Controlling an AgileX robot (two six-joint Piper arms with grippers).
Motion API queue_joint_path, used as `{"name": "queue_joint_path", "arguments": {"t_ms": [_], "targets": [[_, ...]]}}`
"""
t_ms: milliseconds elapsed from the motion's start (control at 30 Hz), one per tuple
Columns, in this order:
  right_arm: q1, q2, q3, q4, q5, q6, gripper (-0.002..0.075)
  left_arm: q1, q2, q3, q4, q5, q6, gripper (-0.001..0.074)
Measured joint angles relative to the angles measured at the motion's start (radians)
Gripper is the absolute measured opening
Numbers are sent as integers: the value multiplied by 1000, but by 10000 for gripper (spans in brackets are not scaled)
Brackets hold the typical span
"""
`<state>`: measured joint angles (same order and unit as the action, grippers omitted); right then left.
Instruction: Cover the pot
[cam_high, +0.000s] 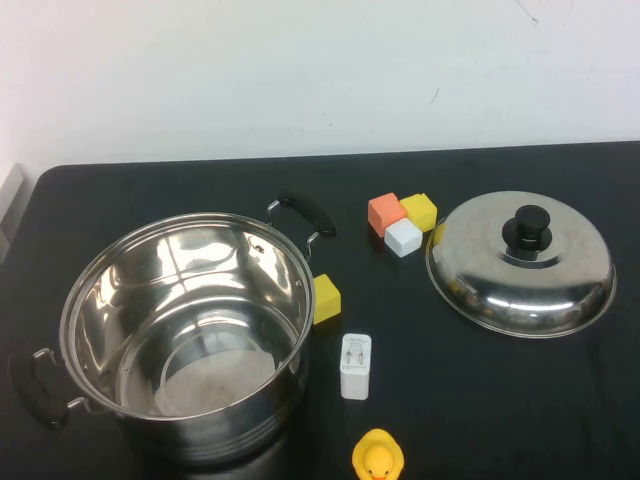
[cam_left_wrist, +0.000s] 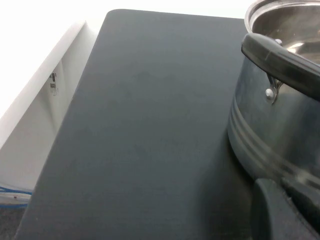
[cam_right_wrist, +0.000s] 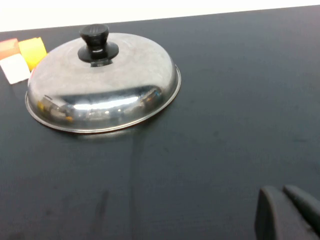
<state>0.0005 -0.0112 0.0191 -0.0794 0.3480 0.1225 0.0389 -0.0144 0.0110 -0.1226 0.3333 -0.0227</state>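
Observation:
The pot (cam_high: 185, 335), a large shiny steel stockpot with two black side handles, stands open and empty at the near left of the black table. Its wall and one handle show in the left wrist view (cam_left_wrist: 280, 125). The domed steel lid (cam_high: 520, 265) with a black knob (cam_high: 527, 230) lies on the table at the right, apart from the pot. It also shows in the right wrist view (cam_right_wrist: 102, 82). My left gripper (cam_left_wrist: 282, 187) is shut and empty, well above the table near the pot. My right gripper (cam_right_wrist: 286, 192) is shut and empty, well short of the lid. Neither gripper shows in the high view.
Orange (cam_high: 386, 213), yellow (cam_high: 419, 210) and white (cam_high: 403, 238) blocks sit between pot and lid. Another yellow block (cam_high: 326, 299) touches the pot's side. A white charger (cam_high: 355, 366) and a yellow rubber duck (cam_high: 378, 458) lie near the front edge.

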Motion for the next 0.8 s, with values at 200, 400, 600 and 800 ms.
{"name": "queue_joint_path", "arguments": {"t_ms": [200, 400, 600, 800], "targets": [[0, 0, 0, 0, 0, 0, -2, 0, 0, 0, 0, 0, 0, -2], [0, 0, 0, 0, 0, 0, -2, 0, 0, 0, 0, 0, 0, -2], [0, 0, 0, -2, 0, -2, -2, 0, 0, 0, 0, 0, 0, -2], [0, 0, 0, -10, 0, -12, -2, 0, 0, 0, 0, 0, 0, -2]]}}
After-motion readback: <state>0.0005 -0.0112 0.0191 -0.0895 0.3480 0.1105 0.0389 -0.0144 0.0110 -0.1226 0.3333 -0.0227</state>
